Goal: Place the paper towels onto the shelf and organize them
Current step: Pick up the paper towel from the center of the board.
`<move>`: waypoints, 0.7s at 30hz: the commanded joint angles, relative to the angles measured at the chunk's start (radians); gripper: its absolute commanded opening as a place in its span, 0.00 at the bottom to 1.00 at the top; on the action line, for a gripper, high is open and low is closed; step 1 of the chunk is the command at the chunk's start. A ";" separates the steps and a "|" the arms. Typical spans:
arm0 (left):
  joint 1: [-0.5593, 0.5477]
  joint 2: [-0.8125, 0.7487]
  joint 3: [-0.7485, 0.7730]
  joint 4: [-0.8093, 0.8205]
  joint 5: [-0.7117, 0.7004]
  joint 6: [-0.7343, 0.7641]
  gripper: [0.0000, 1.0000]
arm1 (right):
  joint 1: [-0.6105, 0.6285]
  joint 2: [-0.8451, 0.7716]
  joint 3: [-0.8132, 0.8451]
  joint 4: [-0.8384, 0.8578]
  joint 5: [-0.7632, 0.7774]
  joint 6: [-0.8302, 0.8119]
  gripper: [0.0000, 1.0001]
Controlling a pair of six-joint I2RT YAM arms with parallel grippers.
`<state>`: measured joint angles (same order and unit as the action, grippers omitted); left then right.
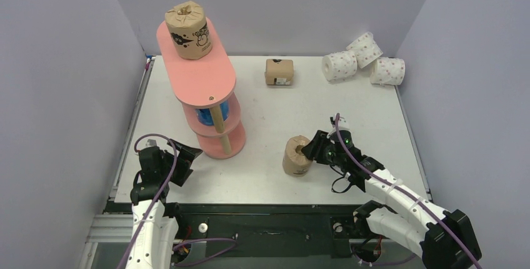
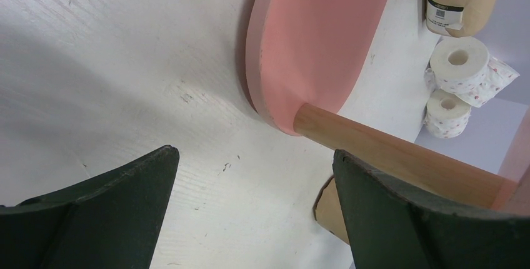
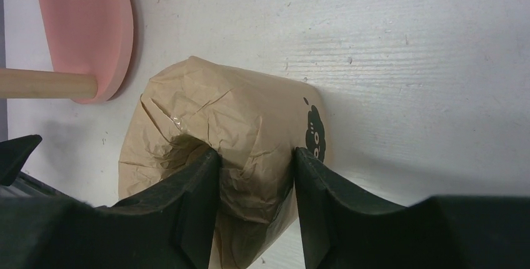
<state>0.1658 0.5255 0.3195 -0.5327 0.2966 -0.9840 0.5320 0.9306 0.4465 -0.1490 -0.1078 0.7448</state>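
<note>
The pink shelf stands at the left. One brown roll stands on its top board, and blue rolls show on the middle tier. My right gripper is shut on a brown roll at the table's front middle. In the right wrist view one finger sits in the hollow end of that roll and the other outside, so the gripper pinches its wall. Another brown roll lies at the back middle. Three white dotted rolls lie at the back right. My left gripper is open and empty beside the shelf's base.
In the left wrist view the open gripper faces the shelf's bottom board and a wooden post. The far brown roll and two white rolls lie beyond. Grey walls close in three sides.
</note>
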 commanded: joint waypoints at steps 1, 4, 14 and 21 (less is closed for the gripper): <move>0.008 -0.010 0.010 0.009 0.012 0.006 0.93 | 0.009 -0.003 0.041 0.000 0.029 -0.010 0.38; 0.009 -0.011 0.014 0.005 0.013 0.008 0.93 | 0.008 -0.041 0.086 -0.042 0.049 -0.027 0.36; 0.008 -0.009 0.056 0.003 0.014 -0.002 0.94 | 0.008 -0.094 0.455 -0.290 0.104 -0.105 0.35; 0.008 0.016 0.131 0.024 0.032 -0.050 0.93 | 0.041 0.015 0.780 -0.308 0.095 -0.113 0.34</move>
<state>0.1661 0.5339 0.3683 -0.5461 0.3050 -1.0069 0.5377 0.8806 1.0660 -0.4747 -0.0250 0.6441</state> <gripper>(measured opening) 0.935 0.337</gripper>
